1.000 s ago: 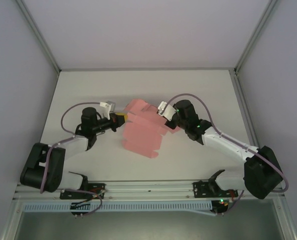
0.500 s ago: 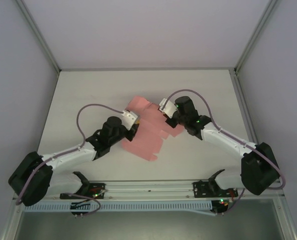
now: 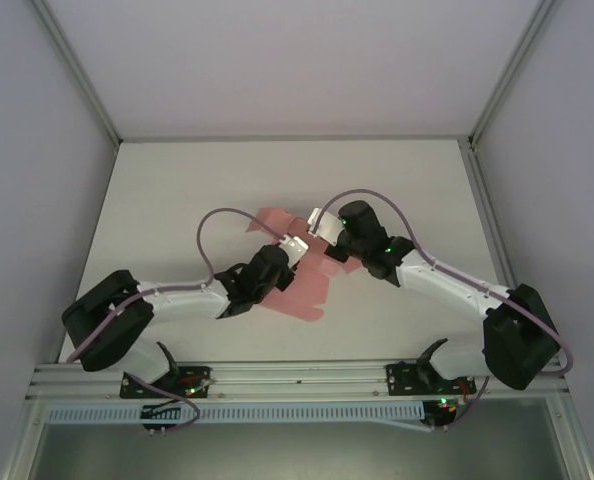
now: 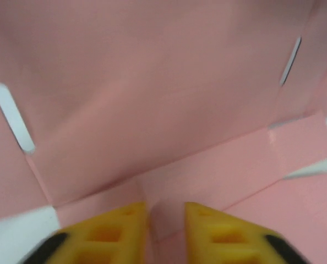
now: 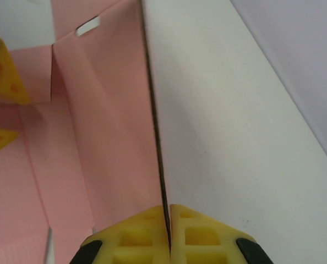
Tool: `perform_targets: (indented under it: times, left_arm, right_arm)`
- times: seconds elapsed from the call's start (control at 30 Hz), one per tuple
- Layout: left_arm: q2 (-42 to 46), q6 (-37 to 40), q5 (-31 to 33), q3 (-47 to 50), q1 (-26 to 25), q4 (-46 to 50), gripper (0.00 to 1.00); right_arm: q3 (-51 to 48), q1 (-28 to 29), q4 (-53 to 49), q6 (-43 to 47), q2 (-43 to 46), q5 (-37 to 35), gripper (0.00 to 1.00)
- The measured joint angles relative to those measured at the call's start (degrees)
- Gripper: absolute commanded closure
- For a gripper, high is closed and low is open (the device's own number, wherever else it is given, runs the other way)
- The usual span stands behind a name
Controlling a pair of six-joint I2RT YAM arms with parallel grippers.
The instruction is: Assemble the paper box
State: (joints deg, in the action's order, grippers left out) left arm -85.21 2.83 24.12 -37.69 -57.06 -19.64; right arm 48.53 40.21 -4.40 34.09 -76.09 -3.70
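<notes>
The far half of the desk [image 3: 277,175] and both side strips lie open. The middle is crowded: the paper box [image 3: 307,292] with one wall raised, and the left tool [image 3: 299,250] and right tool [image 3: 325,232] close together over it.

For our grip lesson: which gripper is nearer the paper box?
Right: right gripper pinches a raised panel edge of the paper box; left gripper sits just over its crease, fingers apart.

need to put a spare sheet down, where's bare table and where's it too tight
Bare table lies along the back wall beyond the paper box, and in the far left and far right corners. Crowded: the middle, where the left gripper and right gripper meet over the box, the right one pinching its edge.
</notes>
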Motion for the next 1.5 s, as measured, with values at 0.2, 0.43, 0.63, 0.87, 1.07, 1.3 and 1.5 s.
perform_targets:
  times: [0.2, 0.43, 0.63, 0.87, 1.07, 1.3, 1.5]
  left_arm:
    - [13.66, -4.17, -1.25, 6.23, 1.92, -0.39, 0.01]
    - [31.21, -12.31, -3.98, 8.59, 10.36, 4.96, 0.00]
    - [33.68, -20.52, -5.57, 8.44, 23.21, 12.81, 0.00]
    - [28.20, -26.99, -12.35, 8.11, 35.01, 15.85, 0.00]
    - [17.79, -28.24, -18.64, 4.85, 40.04, 15.10, 0.00]
    - [2.62, -27.54, -26.03, -0.70, 42.14, 10.58, 0.00]
    - [-3.63, -24.63, -36.76, -1.18, 41.83, 6.10, 0.04]
  right_arm:
    - [0.00, 0.35, 0.22, 2.01, -0.02, -1.99, 1.00]
    - [-2.49, 4.15, 5.97, 9.27, -1.77, -10.03, 1.00]
    - [-4.79, 7.17, 13.62, 16.79, -5.81, -17.18, 1.00]
    - [-7.69, 10.19, 24.06, 26.25, -9.84, -23.23, 1.00]
    - [-10.82, 12.22, 33.57, 32.79, -13.77, -26.97, 1.00]
    - [-10.97, 12.31, 35.65, 33.03, -13.84, -27.02, 1.00]
    - [-10.97, 12.31, 35.45, 32.72, -13.81, -27.02, 1.00]
